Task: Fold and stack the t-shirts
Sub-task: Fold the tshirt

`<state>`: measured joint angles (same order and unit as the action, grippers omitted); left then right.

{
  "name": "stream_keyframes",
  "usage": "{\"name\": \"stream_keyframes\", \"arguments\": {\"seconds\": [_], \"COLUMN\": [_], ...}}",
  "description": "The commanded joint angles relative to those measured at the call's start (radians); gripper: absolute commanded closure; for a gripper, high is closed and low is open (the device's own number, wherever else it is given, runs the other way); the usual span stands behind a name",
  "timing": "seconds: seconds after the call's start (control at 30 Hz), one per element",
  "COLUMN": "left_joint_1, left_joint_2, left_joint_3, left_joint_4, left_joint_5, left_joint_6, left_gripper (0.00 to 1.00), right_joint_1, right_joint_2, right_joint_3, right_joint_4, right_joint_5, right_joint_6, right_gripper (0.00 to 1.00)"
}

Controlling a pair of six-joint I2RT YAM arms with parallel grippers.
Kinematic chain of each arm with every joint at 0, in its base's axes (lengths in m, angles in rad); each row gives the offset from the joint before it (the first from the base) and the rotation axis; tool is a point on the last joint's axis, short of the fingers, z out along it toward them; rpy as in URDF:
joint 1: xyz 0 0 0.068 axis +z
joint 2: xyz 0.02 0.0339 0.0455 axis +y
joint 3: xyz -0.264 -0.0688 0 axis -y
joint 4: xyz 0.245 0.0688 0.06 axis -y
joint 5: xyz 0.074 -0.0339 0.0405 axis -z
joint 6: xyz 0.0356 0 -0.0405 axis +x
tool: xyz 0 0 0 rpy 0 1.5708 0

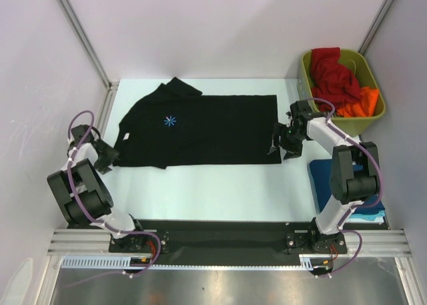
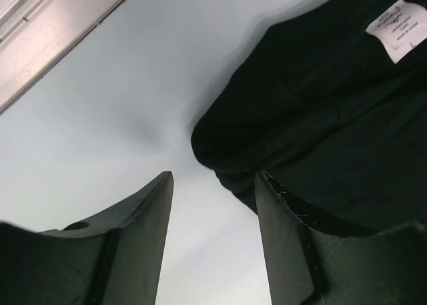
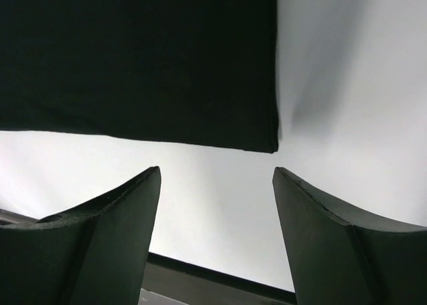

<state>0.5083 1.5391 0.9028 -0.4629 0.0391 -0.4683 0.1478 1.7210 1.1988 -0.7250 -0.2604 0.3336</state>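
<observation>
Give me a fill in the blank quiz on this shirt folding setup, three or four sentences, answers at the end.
The t-shirt spread flat on the table is ____. Its chest print is light ____. The olive-green bin holds a red shirt and an ____ one. The left gripper and right gripper both have jaws ____.
Missing words: black, blue, orange, open.

Black t-shirt (image 2: 320,131), left wrist view: white label (image 2: 398,30) at neck area, tilted. Label carries several lines of small dark print; characters too small and blurred to read.

Top view: light-blue starburst print (image 1: 170,121) on chest of black t-shirt, left half of worktop. Graphic only, no lettering.

No other readable text, brand or number visible.
</observation>
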Motion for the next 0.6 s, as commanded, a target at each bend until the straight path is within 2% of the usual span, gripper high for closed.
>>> {"name": "stream_keyframes", "arguments": {"seconds": [0.0,0.17,0.3,0.37,0.47,0.5,0.57], "left_joint_1": [0.024,0.032,0.032,0.033,0.032,0.032,0.033], "left_joint_2": [0.041,0.113,0.157,0.170,0.190,0.193,0.194], "left_joint_3": [0.015,0.053,0.076,0.088,0.103,0.107,0.108], "left_joint_4": [0.073,0.086,0.086,0.078,0.063,0.053,0.038], "left_joint_5": [0.036,0.054,0.068,0.058,0.042,0.036,0.027], "left_joint_6": [0.036,0.040,0.040,0.049,0.069,0.077,0.080], "left_gripper": [0.43,0.47,0.58,0.60,0.69,0.76,0.80], "right_joint_1": [-0.008,-0.005,-0.005,-0.007,-0.004,-0.002,-0.005], "right_joint_2": [0.018,0.038,0.055,0.061,0.061,0.066,0.083], "right_joint_3": [-0.025,-0.025,-0.016,-0.007,-0.008,-0.008,-0.008], "right_joint_4": [0.045,0.055,0.053,0.039,0.038,0.039,0.035], "right_joint_5": [0.029,0.065,0.096,0.104,0.112,0.118,0.128], "right_joint_6": [-0.024,-0.031,-0.019,-0.004,0.015,0.018,0.030], "right_gripper": [0.26,0.26,0.32,0.35,0.38,0.40,0.42]}}
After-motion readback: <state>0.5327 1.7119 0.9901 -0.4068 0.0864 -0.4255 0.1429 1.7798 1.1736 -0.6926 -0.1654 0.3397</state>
